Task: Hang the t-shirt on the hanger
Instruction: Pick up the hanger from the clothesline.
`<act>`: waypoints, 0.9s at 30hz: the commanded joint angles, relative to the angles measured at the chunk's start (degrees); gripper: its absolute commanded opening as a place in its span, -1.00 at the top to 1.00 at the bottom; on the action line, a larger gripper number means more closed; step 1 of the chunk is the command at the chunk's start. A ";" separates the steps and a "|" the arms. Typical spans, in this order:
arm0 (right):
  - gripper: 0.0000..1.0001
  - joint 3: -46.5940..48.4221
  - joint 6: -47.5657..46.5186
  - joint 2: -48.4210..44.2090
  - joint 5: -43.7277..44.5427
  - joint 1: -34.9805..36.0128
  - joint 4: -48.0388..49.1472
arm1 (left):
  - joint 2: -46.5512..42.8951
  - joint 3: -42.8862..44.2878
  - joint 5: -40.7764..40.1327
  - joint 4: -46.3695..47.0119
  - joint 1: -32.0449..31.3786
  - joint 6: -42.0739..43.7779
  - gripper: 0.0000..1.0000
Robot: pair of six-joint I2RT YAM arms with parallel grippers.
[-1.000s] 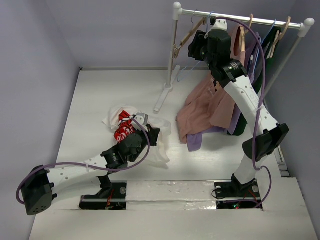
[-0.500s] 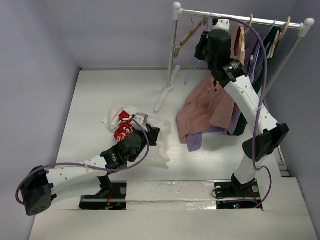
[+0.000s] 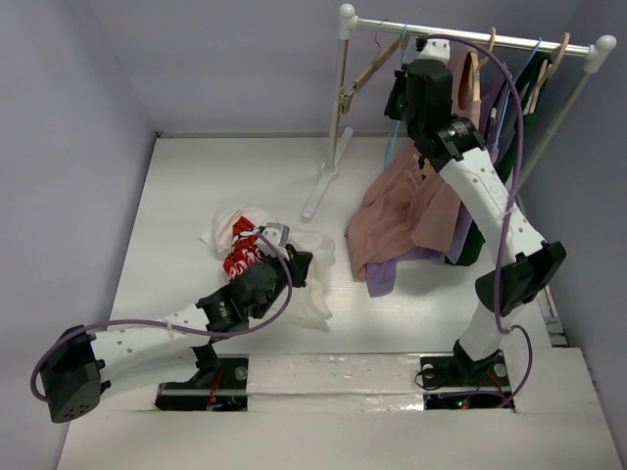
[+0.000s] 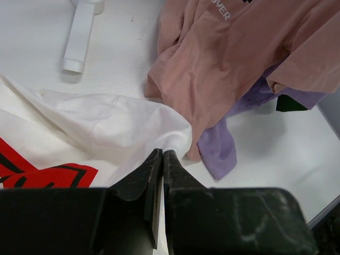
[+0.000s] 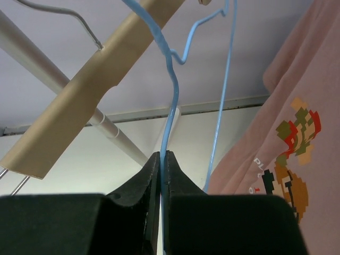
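Observation:
The white t-shirt (image 3: 250, 250) with its red graphic lies crumpled on the table at centre left; it also shows in the left wrist view (image 4: 79, 133). My left gripper (image 3: 299, 262) (image 4: 162, 154) is shut on a fold at the shirt's right edge. The thin light-blue wire hanger (image 3: 395, 108) (image 5: 171, 101) hangs at the rail. My right gripper (image 3: 400, 93) (image 5: 161, 155) is raised at the rail and shut on the hanger's wire.
A white clothes rack (image 3: 470, 34) stands at the back right with tan wooden hangers (image 3: 367, 70) (image 5: 90, 85). A pink shirt (image 3: 397, 211) (image 4: 234, 58) and a lilac garment (image 3: 387, 274) (image 4: 220, 146) drape from it onto the table. The rack's foot (image 3: 318, 191) lies beside the t-shirt.
My right gripper with the blue hanger has shifted slightly right along the rail. The left arm and the t-shirt have not moved.

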 commanded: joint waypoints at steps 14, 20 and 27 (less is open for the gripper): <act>1.00 -3.96 -2.26 -8.59 -1.59 -0.45 4.83 | -0.66 -0.15 -0.02 3.25 0.25 -0.06 1.00; 1.00 -9.05 -1.03 -11.23 -2.12 -0.45 6.05 | -0.93 0.12 0.07 3.17 0.25 -0.15 1.00; 1.00 -20.12 1.17 -18.08 -3.96 -0.45 9.83 | -0.58 1.26 -0.37 2.46 0.25 -0.15 1.00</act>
